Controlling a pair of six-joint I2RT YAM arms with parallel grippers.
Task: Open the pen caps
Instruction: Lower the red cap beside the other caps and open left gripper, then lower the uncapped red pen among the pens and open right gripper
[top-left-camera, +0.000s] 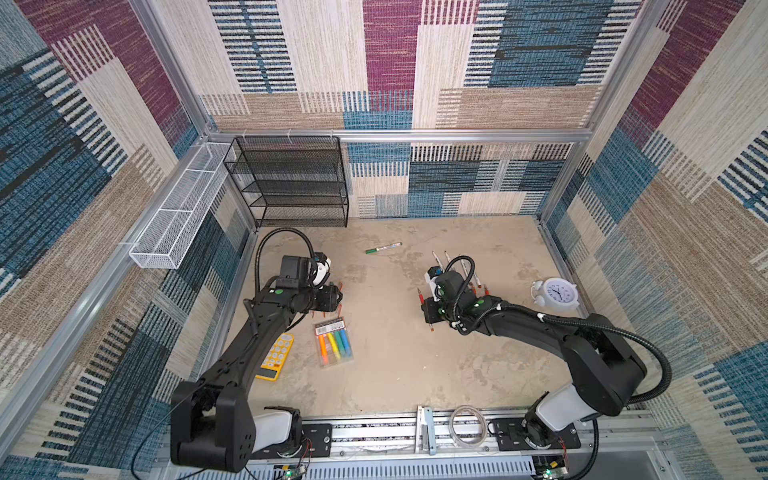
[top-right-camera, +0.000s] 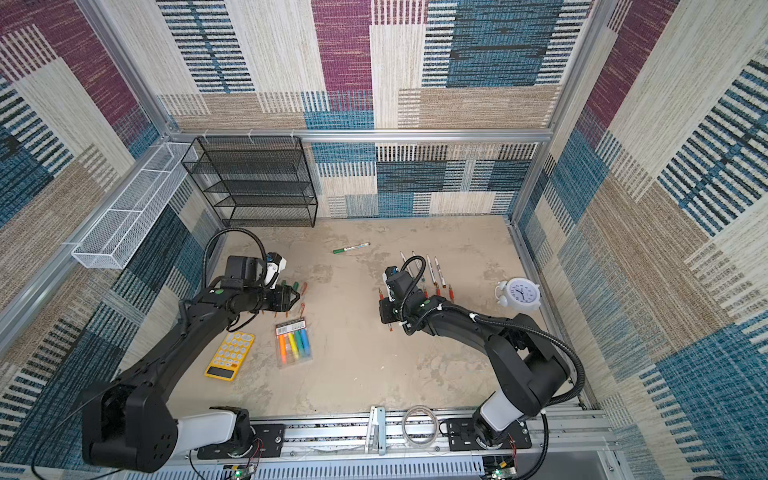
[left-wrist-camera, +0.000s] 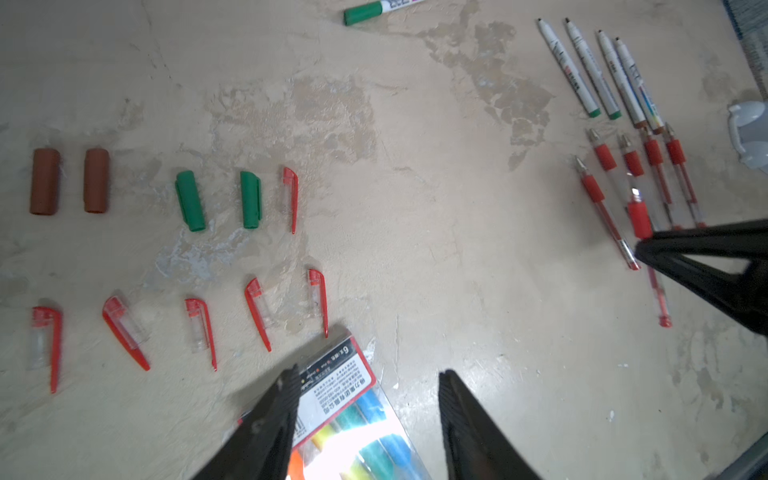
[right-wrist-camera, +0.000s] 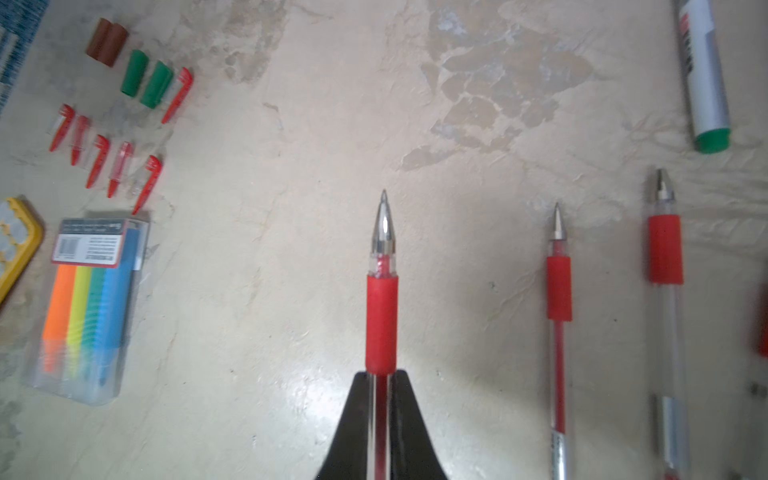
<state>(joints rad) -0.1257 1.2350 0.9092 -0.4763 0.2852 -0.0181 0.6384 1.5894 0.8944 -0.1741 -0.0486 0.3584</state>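
The right gripper (right-wrist-camera: 381, 376) has its jaws pressed onto the clear barrel of a red pen (right-wrist-camera: 381, 316), just behind the red grip. The pen's metal tip is bare and points away from the jaws. Near it, loose red pens (right-wrist-camera: 559, 291) lie uncapped on the table. On their far side, four white markers (left-wrist-camera: 582, 70) lie side by side, also with bare tips.

The left gripper (left-wrist-camera: 368, 374) has its jaws spread with nothing between them, over the far corner of the highlighter pack (top-left-camera: 334, 343). The pulled-off caps lie just beside it on the left part of the table, in two rows. There are two brown caps (left-wrist-camera: 45, 181), two green caps (left-wrist-camera: 190, 200) and six red clip caps (left-wrist-camera: 201, 330), none touching the jaws.

One green marker (top-left-camera: 383, 247) lies alone at the far middle with its cap on, well apart from both grippers.

A wide stretch of bare table (top-right-camera: 357, 332) lies between the two grippers. A yellow calculator (top-right-camera: 229, 355) sits left of the pack. A white clock (top-left-camera: 555, 293) stands near the right edge, close to the pens. A black mesh rack (top-left-camera: 291, 183) fills the far left corner.
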